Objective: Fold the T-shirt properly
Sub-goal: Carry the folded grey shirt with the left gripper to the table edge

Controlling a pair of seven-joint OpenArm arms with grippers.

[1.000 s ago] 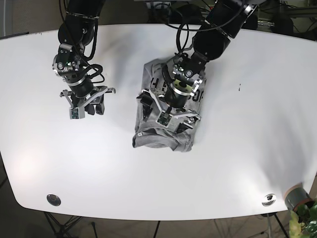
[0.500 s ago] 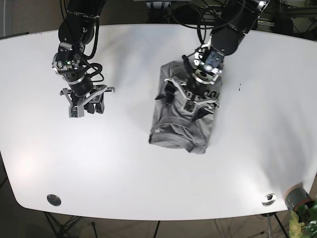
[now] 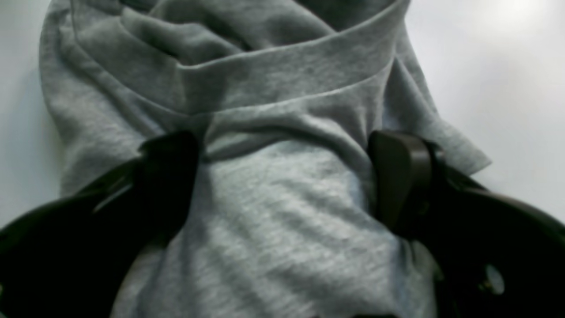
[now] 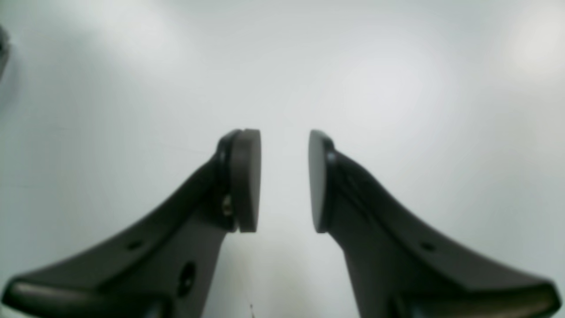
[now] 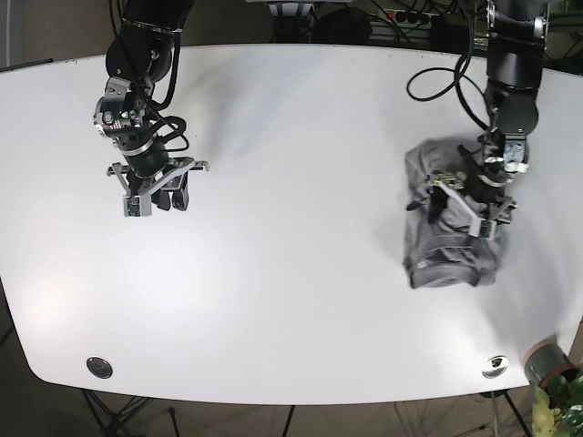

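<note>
Base view, far left: my right gripper (image 5: 155, 202) hangs over bare white desk (image 5: 291, 300), well apart from the cloth. Its wrist camera shows the two fingers (image 4: 243, 179) parted by a narrow gap, flat pads facing each other, nothing between them, only desk surface beneath. Desk middle is bare white. Right side of the base view: the grey T-shirt (image 5: 446, 238) lies bunched in a compact heap near the desk's right edge, roughly folded, hem end toward the near edge, surface rumpled rather than flat. My left gripper (image 5: 474, 202) sits on the upper part of the heap, arm reaching down from the far edge. Left wrist view: my fingers (image 3: 399, 176) are spread wide, one dark finger on each side of a raised ridge of grey fabric (image 3: 287, 212), both pressing against the cloth. The fabric bulges between them; I cannot tell whether they grip it or merely straddle it. Beyond the fingers a thick rolled fold (image 3: 282, 75) runs across the shirt, with looser creases above it. Near right corner of the desk: a small metal disc (image 5: 495, 366) set in the surface; a similar one (image 5: 98, 367) at the near left corner.
</note>
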